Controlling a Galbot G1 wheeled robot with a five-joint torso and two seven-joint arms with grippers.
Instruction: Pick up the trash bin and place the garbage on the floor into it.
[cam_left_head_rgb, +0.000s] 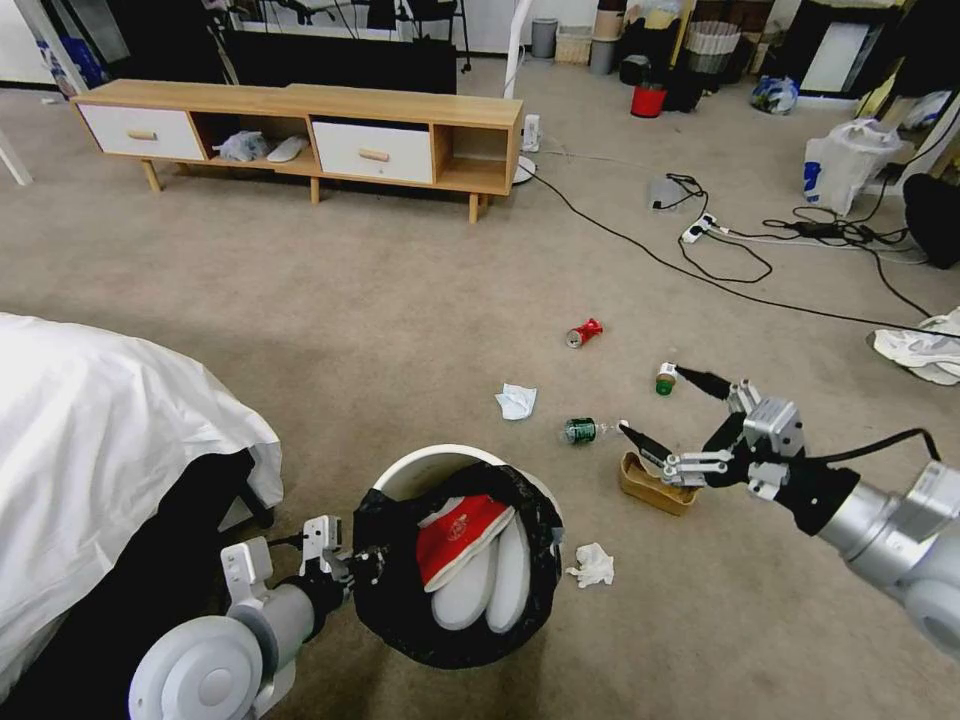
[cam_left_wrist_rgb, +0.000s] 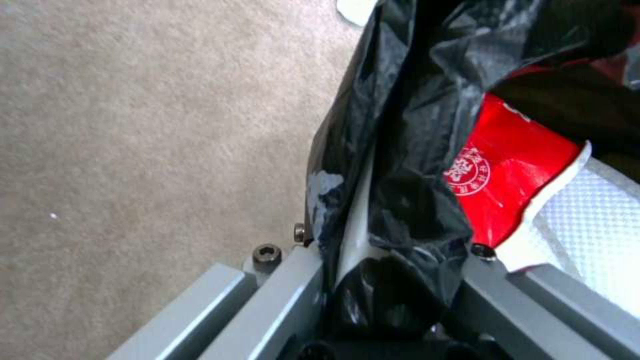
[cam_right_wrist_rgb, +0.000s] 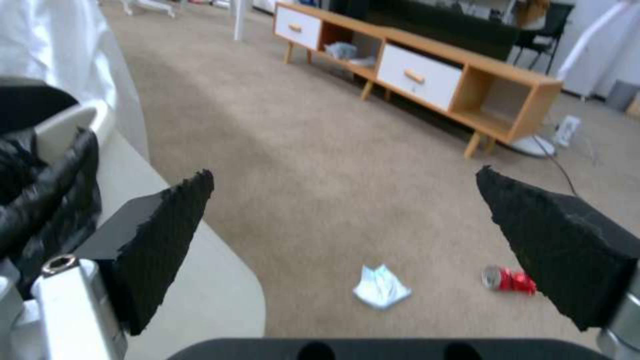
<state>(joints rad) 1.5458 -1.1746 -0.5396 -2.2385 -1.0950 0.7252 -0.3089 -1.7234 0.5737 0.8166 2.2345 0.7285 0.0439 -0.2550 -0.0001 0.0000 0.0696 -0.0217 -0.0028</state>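
- Your floor (cam_left_head_rgb: 380, 300) was greyish-beige carpet, with the litter spread across it ahead of you.
- A bed under a white sheet (cam_left_head_rgb: 90, 440) sat at your left, and a low wooden TV cabinet (cam_left_head_rgb: 300, 130) stood well beyond the litter.
- Your trash bin (cam_left_head_rgb: 430, 468), white with a black bag liner (cam_left_wrist_rgb: 407, 165), hung low and near you; a red-and-white wrapper (cam_left_head_rgb: 462, 540) lay inside it.
- Your left gripper (cam_left_head_rgb: 362, 566) had its fingers clamped on the bin's rim, liner and wall pinched between them.
- Your right gripper (cam_left_head_rgb: 660, 405) hovered above the litter with its fingers (cam_right_wrist_rgb: 160, 240) spread wide and holding nothing.
- A brown paper carton (cam_left_head_rgb: 655, 487) lay just under that gripper.
- A green bottle (cam_left_head_rgb: 585, 430) lay beside the carton, and a small bottle (cam_left_head_rgb: 666, 380) sat near the far fingertip.
- A crushed red can (cam_left_head_rgb: 583, 333) lay farther out.
- One white tissue (cam_left_head_rgb: 516, 401) lay beyond the bin, another tissue (cam_left_head_rgb: 594, 566) just beside the bin's right.
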